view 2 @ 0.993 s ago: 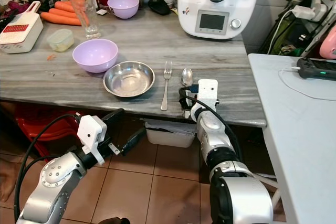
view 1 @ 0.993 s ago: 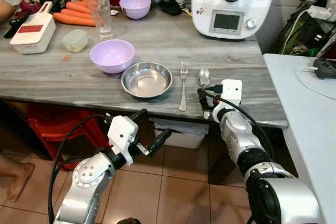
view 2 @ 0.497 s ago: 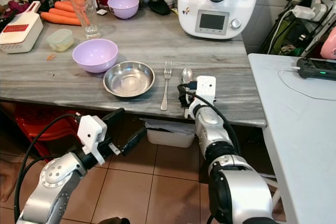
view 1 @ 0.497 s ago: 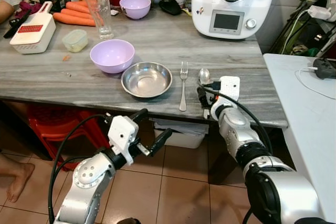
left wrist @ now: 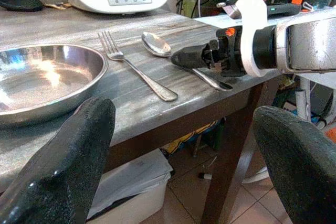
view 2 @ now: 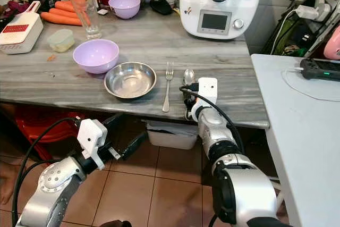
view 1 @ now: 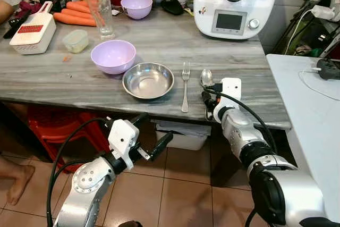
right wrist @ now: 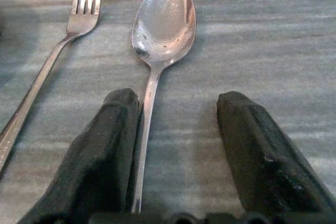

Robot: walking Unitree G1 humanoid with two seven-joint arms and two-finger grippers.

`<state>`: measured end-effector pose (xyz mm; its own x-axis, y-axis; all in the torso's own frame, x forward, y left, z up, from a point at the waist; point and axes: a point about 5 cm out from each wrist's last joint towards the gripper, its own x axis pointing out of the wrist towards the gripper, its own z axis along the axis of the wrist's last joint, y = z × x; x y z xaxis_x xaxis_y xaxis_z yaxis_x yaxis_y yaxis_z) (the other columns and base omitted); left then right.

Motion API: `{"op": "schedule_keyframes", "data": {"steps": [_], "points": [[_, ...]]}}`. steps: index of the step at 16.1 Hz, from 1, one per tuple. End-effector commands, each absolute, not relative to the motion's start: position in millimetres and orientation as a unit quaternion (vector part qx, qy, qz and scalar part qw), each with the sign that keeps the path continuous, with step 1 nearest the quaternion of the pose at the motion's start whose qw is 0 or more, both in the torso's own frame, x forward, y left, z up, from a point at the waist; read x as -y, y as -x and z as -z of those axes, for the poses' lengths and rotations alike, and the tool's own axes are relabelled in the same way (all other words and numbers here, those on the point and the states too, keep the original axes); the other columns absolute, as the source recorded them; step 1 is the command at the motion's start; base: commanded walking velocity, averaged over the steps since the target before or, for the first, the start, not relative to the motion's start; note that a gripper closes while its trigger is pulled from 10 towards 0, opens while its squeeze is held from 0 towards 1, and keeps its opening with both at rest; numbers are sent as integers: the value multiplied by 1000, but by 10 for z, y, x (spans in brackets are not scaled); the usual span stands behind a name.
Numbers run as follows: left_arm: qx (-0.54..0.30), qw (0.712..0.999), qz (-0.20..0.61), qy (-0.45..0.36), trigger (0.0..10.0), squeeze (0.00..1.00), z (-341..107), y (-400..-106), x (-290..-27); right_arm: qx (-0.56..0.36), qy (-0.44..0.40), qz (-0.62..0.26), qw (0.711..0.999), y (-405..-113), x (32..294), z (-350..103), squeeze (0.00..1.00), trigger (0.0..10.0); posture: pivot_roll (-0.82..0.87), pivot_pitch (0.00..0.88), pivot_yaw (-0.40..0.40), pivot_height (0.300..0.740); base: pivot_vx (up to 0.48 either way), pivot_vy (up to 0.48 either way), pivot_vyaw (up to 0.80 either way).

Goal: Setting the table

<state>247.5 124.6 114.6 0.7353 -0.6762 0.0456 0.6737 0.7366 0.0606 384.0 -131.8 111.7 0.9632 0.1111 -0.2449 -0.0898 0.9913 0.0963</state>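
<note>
On the grey counter (view 1: 79, 81) lie a steel bowl (view 1: 148, 80), a fork (view 1: 185, 86) to its right, and a spoon (view 1: 206, 76) right of the fork. A purple bowl (view 1: 113, 56) stands left of the steel bowl. My right gripper (view 1: 206, 99) rests low on the counter's front edge, open, its fingers (right wrist: 105, 150) straddling the spoon (right wrist: 164, 19) handle, which runs along one finger's inner side. Below the counter edge hangs my left gripper (view 1: 151, 131), open and holding nothing. In the left wrist view the steel bowl (left wrist: 42, 80), fork (left wrist: 134, 66) and right gripper (left wrist: 194, 56) show.
A white food processor (view 1: 234, 1) stands at the back right. Glass (view 1: 102, 17), grater (view 1: 33, 33), carrots (view 1: 74, 14), a small tub (view 1: 76, 41) and another purple bowl (view 1: 136, 6) crowd the back left. A white table (view 1: 313, 110) is on the right; a red stool (view 1: 58, 126) and person's foot (view 1: 16, 182) below.
My right gripper has crept a little forward along the spoon handle toward its bowl. The left arm has stayed below the counter edge.
</note>
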Motion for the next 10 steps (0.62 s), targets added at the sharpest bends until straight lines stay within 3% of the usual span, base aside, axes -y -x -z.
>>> {"op": "schedule_keyframes", "data": {"steps": [1,3,10], "points": [[32,930,366,-26,10000,0,-1167,-2453,-1244,-136,-39,-52,989,-3852,1320,-1124,0,902,83,120,-21,740,0,0,0],[30,930,366,-27,10000,0,-1166,-2453,-1250,-138,-40,-51,988,-3851,1333,-1119,0,0,83,124,-21,740,0,0,0],[29,930,365,-29,10000,0,-1173,-2460,-1248,-143,-33,-57,987,-3861,1346,-1131,0,0,83,124,-21,740,0,0,0]]}}
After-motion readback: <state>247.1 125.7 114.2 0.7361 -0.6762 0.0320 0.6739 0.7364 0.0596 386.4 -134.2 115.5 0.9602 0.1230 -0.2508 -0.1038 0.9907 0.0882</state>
